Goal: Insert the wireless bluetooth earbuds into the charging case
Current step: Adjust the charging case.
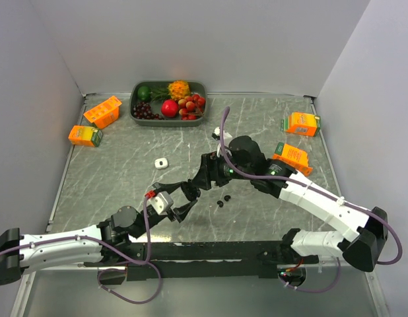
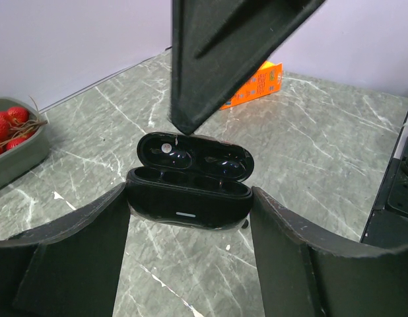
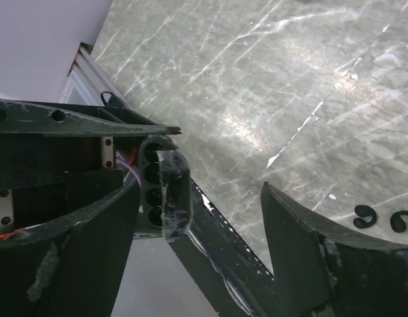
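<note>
**Clamped on the open case**

Grips the open charging case [image 2: 191,173] in the left hand [image 2: 189,210], pressed on both sides. Holds the right hand [image 3: 201,191] spread apart close over it. Shows two black earbuds [image 1: 224,200] loose on the bench [image 1: 125,178] nearby.

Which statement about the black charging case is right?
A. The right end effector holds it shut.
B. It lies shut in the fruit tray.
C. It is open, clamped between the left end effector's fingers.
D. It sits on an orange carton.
C: in the left wrist view the charging case has its lid tipped back, and the left end effector presses on both its ends.
</note>
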`<state>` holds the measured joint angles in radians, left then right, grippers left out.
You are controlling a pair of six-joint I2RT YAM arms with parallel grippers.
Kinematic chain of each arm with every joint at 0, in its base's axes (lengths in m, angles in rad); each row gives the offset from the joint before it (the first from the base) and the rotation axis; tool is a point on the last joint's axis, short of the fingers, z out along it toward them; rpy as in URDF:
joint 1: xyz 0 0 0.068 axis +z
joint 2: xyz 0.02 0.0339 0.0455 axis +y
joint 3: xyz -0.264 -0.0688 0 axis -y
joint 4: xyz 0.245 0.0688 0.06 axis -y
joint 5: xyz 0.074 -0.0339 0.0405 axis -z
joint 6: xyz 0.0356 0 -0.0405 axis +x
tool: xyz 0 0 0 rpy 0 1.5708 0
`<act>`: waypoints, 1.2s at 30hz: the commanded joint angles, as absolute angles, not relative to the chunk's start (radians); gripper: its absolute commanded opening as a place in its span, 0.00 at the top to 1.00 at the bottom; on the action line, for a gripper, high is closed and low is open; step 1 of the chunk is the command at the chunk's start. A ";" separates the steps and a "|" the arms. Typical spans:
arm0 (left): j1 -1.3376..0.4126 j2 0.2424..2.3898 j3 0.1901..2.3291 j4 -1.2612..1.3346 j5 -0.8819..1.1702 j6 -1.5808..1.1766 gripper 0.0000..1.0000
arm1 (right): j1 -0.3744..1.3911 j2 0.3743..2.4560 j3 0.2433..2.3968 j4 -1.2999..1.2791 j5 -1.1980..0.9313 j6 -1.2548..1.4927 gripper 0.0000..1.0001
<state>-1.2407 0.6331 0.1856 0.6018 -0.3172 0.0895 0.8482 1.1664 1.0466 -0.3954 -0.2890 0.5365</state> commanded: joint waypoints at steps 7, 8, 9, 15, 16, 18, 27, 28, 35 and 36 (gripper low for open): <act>-1.249 0.643 0.235 0.663 -0.305 0.098 0.99 | 0.856 1.209 1.117 -0.364 -0.354 0.511 0.28; -1.247 0.643 0.236 0.664 -0.307 0.101 0.99 | 0.857 1.215 1.115 -0.365 -0.359 0.511 0.30; -1.249 0.646 0.238 0.667 -0.307 0.104 0.99 | 0.857 1.215 1.115 -0.365 -0.362 0.509 0.30; -1.247 0.652 0.247 0.683 -0.304 0.117 0.99 | 0.859 1.229 1.121 -0.385 -0.364 0.503 0.39; -1.247 0.650 0.247 0.686 -0.302 0.117 0.99 | 0.858 1.229 1.120 -0.384 -0.364 0.502 0.41; -1.247 0.649 0.247 0.689 -0.299 0.117 0.99 | 0.859 1.226 1.117 -0.383 -0.362 0.502 0.47; -1.249 0.635 0.238 0.677 -0.310 0.101 0.95 | 0.857 1.190 1.121 -0.397 -0.364 0.471 0.89; -1.247 0.637 0.239 0.670 -0.311 0.103 0.84 | 0.859 1.177 1.126 -0.408 -0.364 0.463 0.97; -1.249 0.634 0.241 0.660 -0.313 0.115 0.55 | 0.859 1.134 1.192 -0.489 -0.367 0.388 1.00; -1.247 0.635 0.242 0.654 -0.316 0.115 0.51 | 0.861 1.129 1.199 -0.497 -0.368 0.382 1.00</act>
